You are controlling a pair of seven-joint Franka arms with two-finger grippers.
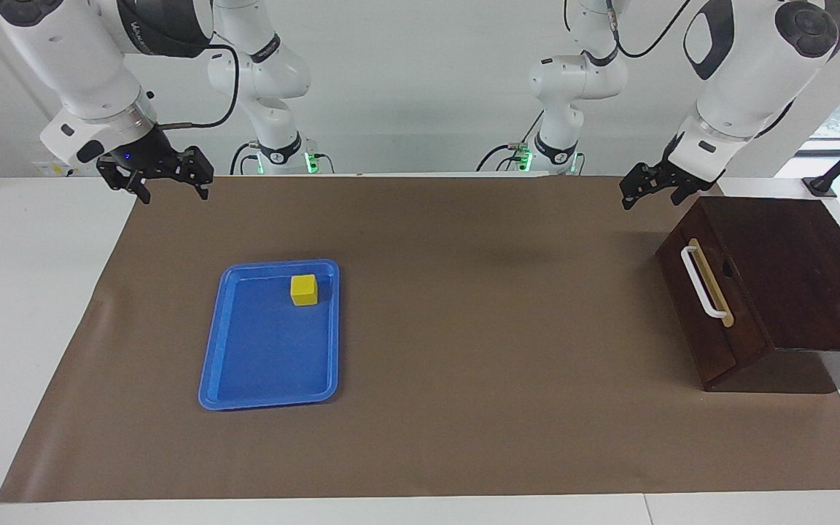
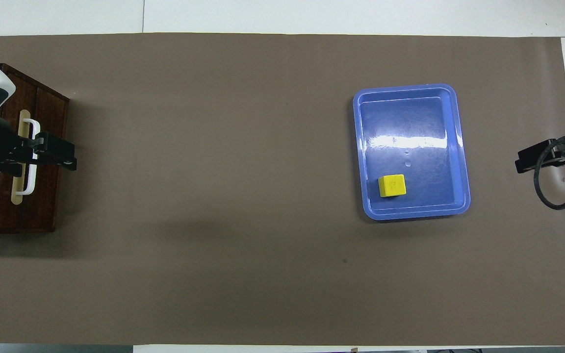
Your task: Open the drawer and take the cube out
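One yellow cube (image 1: 304, 289) lay in the one blue tray (image 1: 245, 364) at lower left of the facing view. One drawer (image 1: 708, 302) (closed) sat at right. Two pincers, right pincer (image 1: 166, 177) and left pincer (image 1: 652, 187), hung spread and empty.

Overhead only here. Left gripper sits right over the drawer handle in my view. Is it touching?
Observer: No. From the facing view the left gripper is up in the air, clear of the handle, jaws open and empty.
Operator: Drawer open at all?
Observer: The drawer front sits flush with the box; it is shut.
Operator: Right gripper? I only get its tip at the frame edge.
Observer: The right gripper hangs high over the mat's edge at the right arm's end of the table, jaws open, holding nothing.
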